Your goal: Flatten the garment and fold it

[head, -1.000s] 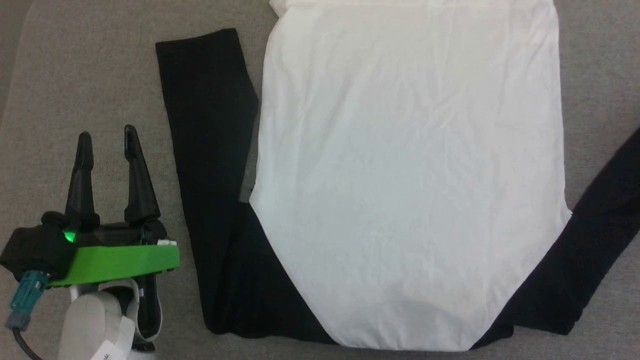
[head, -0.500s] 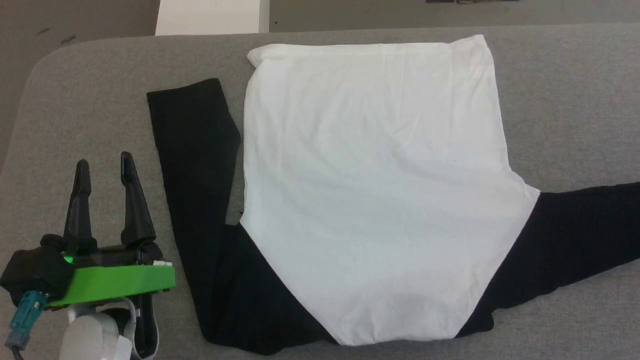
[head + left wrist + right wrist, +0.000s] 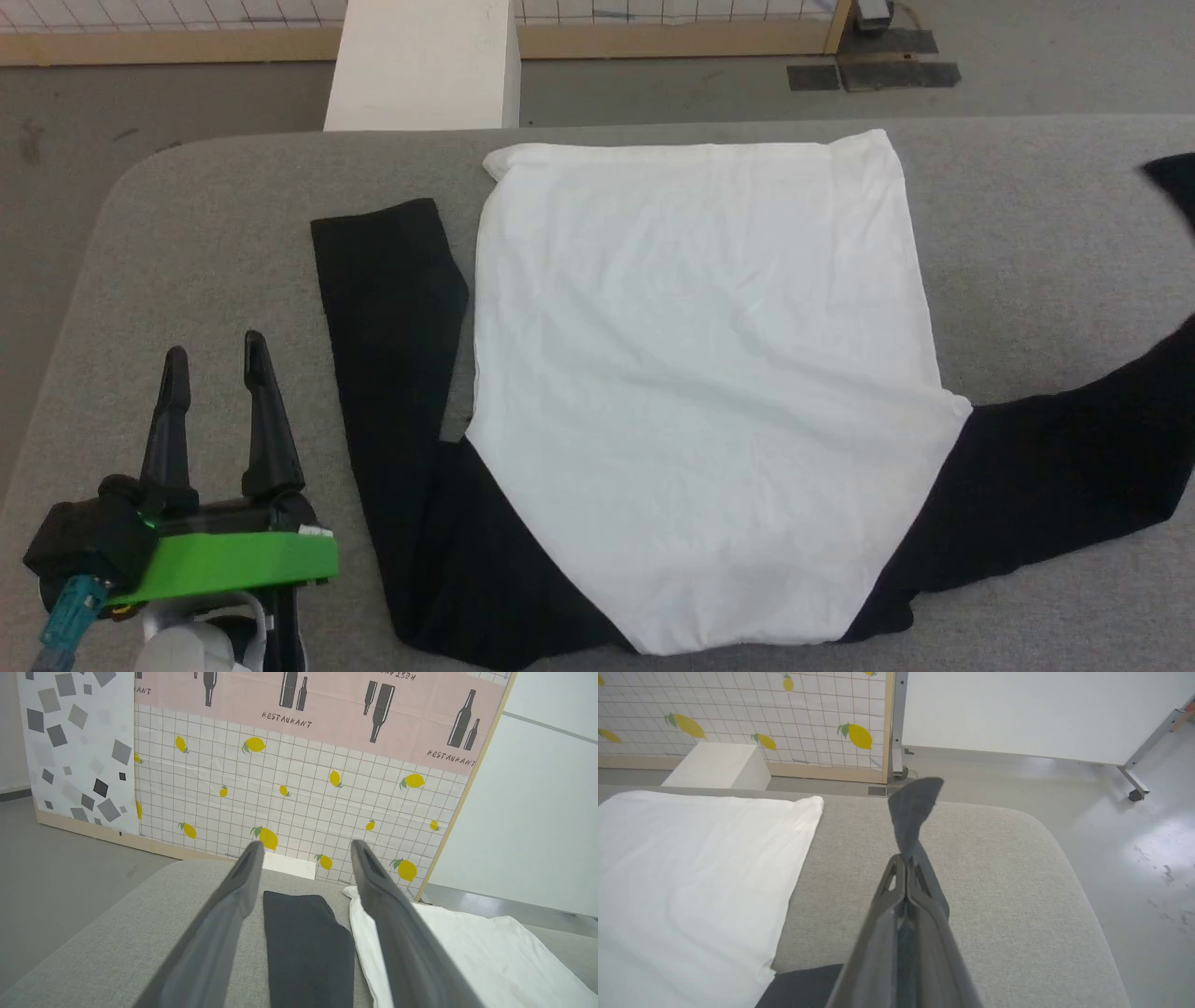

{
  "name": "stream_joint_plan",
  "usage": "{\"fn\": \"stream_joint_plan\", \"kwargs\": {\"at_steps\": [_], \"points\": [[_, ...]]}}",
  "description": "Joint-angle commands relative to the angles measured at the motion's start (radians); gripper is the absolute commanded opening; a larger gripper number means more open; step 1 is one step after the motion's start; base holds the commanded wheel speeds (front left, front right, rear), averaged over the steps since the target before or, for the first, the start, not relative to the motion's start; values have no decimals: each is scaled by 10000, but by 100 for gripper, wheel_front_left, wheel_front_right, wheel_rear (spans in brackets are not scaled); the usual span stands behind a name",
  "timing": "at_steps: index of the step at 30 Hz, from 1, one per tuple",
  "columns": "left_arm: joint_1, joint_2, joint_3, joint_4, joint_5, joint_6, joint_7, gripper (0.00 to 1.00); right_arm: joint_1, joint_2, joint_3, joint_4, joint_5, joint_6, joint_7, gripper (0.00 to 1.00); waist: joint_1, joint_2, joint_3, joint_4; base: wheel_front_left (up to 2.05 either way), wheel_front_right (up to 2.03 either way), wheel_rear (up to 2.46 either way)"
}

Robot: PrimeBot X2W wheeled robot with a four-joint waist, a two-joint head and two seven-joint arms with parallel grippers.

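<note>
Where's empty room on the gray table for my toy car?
The garment crowds the middle. Bare table lies left of its left black sleeve, beyond the left gripper. More lies right of its white body, though the right gripper holds the other sleeve there.

Garment (image 3: 700, 392) on table (image 3: 187, 233), box (image 3: 420, 65) behind

Bright even light; floor (image 3: 1153, 844) glare; garment (image 3: 700, 373) slightly overexposed

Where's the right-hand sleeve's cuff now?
Right wrist view: the cuff sticks up from the right gripper's shut fingers, over the grey table, right of the white body.
</note>
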Motion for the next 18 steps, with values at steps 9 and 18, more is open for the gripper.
{"fn": "stream_joint_plan", "kwargs": {"at_steps": [9, 18], "points": [[333, -21, -81, 51, -78, 17, -47, 100, 104, 1497, 3429, -2304, 533, -15, 785, 0, 1, 0, -539, 311, 0, 0, 0], [333, -22, -214, 62, -270, 89, -47, 100, -764, 2844, 6240, -1375, 688, -15, 457, 0, 1, 0, -445, 673, 0, 0, 0]]}}
